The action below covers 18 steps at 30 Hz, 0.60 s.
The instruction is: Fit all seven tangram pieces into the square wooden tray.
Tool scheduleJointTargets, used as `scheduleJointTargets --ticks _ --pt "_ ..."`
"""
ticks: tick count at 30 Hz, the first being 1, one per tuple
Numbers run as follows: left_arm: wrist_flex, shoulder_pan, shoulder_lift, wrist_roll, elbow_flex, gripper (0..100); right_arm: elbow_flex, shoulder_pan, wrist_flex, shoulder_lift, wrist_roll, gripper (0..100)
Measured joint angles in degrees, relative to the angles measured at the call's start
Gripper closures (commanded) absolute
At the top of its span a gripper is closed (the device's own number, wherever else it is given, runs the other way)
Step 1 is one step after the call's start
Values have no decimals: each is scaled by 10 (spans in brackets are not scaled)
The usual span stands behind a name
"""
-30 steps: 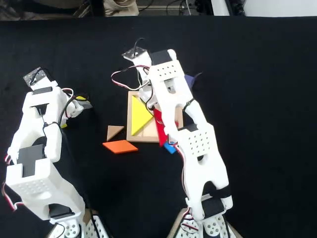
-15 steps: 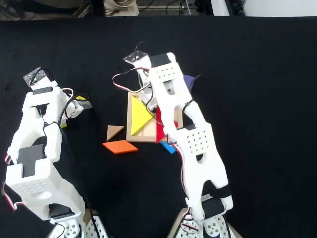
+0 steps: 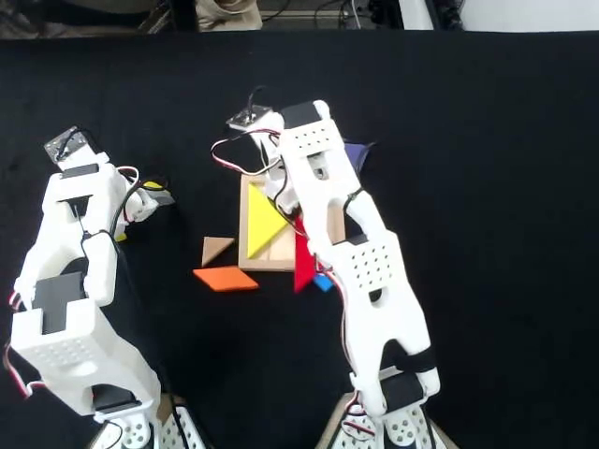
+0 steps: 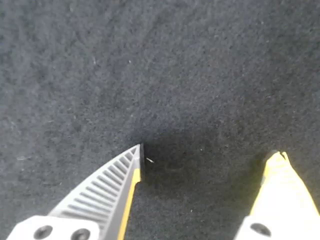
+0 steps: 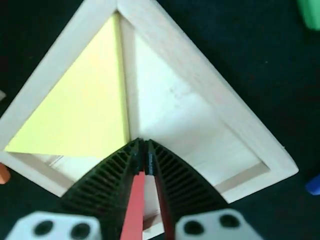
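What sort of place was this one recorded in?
Probably a robotics lab or workshop bench: a table draped in black cloth, the white left arm and right arm based at its near edge, and cables behind it.

A black cloth point(image 3: 487, 187) is spread flat over the whole working area, up to its far edge. In the left wrist view, a fine felt-like nap with a few pale lint specks is seen on it. Beyond the far edge, a narrow strip of the room is shown. Dark cables point(image 3: 323, 11) are run near its middle, and a white panel point(image 3: 524, 14) is set at its right end. A pale beige object point(image 3: 225, 11), possibly fabric, is partly seen.
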Motion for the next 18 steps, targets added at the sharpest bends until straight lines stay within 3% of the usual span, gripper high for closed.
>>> scheduleJointTargets --ticks 11,18 --pt "-4 0 0 1 0 629 -3 0 2 -9 6 983" --pt "-4 0 0 1 0 629 37 27 2 -198 8 986"
